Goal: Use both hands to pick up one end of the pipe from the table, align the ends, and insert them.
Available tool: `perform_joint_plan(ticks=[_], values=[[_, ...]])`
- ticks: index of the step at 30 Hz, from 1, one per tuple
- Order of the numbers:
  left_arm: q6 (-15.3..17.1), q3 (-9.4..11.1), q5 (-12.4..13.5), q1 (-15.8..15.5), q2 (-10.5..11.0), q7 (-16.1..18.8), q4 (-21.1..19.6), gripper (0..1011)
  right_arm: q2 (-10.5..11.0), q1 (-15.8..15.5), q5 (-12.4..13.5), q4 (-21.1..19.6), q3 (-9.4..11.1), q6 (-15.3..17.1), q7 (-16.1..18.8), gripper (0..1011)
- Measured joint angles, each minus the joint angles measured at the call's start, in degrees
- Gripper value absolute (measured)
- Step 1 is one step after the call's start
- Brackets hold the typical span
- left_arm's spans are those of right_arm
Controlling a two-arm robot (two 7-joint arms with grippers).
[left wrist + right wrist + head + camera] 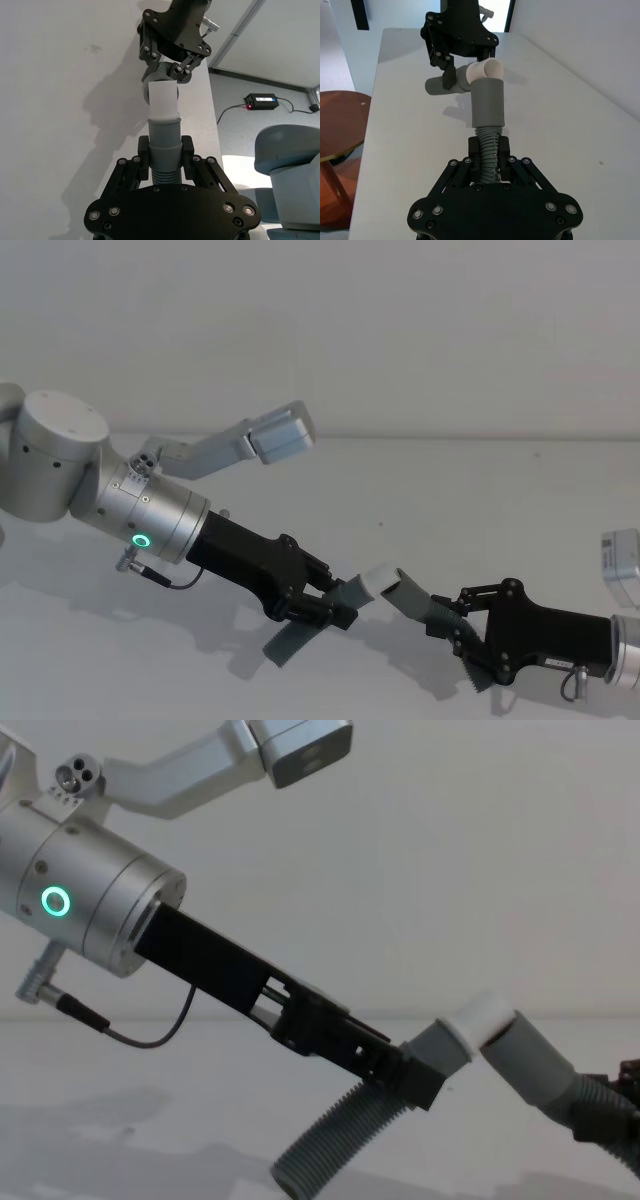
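Observation:
My left gripper [322,602] is shut on the grey cuff [164,135] of one pipe piece, whose narrower white tip [380,577] points right. That piece's ribbed tail [340,1135] hangs down toward the white table [450,500]. From the lower right, my right gripper [455,628] is shut on the ribbed body [489,150] of the other piece, just behind its wide socket cuff [410,596]. The white tip [485,70] touches the socket's mouth [488,102] at an angle, the two ends not in line. Both ends are held above the table.
A white camera housing sits on my right wrist. Beside the table stand a round wooden table [335,125] and a grey chair [290,150], with a black power unit [262,102] on the floor. Bare table surface lies behind the grippers.

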Motion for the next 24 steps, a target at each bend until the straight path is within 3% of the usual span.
perform_joint_plan(ticks=[11,24], values=[[-0.09,0.83,-0.29,-0.53,-0.02,-0.45,0.30,356,0.20,0.28,0.16,0.11,-0.39,-0.15,-0.18,190],[1.50,1.48,0.31,-1.31,1.20,1.60,-1.06,356,0.37,0.52,0.36,0.41,-0.74,-1.09,-0.42,191]])
